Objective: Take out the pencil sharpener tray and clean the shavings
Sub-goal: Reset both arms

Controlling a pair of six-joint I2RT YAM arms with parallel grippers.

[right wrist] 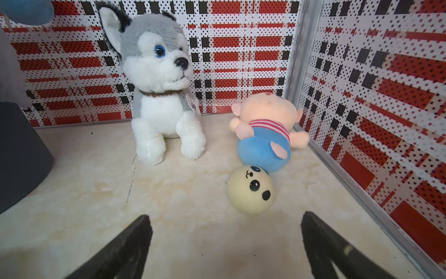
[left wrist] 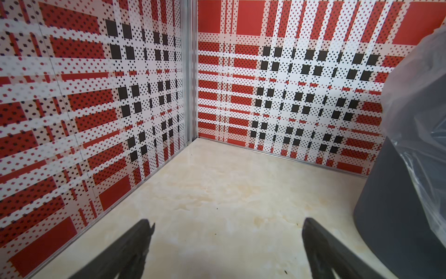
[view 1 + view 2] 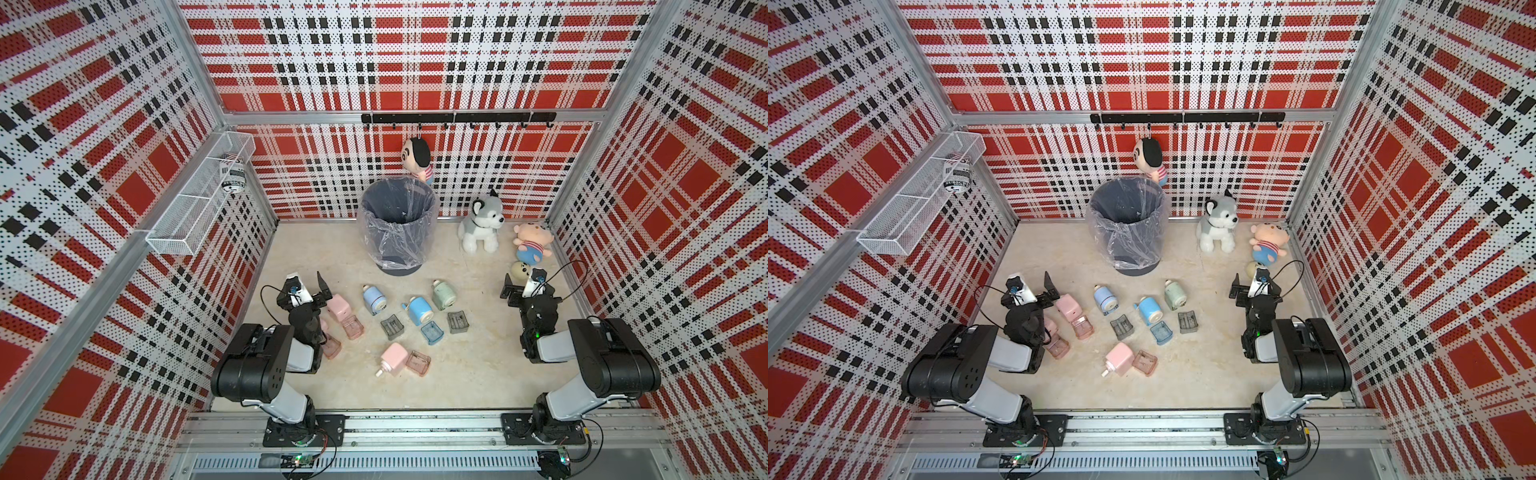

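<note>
Several pencil sharpeners lie on the tabletop in both top views: pink (image 3: 338,306), blue (image 3: 373,297), blue (image 3: 417,309), green (image 3: 442,294) and pink (image 3: 392,358). A pulled-out tray lies beside each: pink (image 3: 353,327), grey (image 3: 392,326), blue (image 3: 432,332), grey (image 3: 458,322), pink (image 3: 417,363). One more pink tray (image 3: 331,347) sits partly under my left arm. My left gripper (image 3: 307,283) (image 2: 225,227) hovers open and empty left of the pink sharpener. My right gripper (image 3: 528,284) (image 1: 225,222) is open and empty at the right, facing the toys. Shavings are too small to make out.
A grey bin (image 3: 397,224) lined with clear plastic stands at the back centre. A husky plush (image 1: 156,84), a doll (image 1: 263,135) and a cream ball toy (image 1: 251,190) lie at the back right. A wire shelf (image 3: 199,195) hangs on the left wall. Patterned walls enclose the table.
</note>
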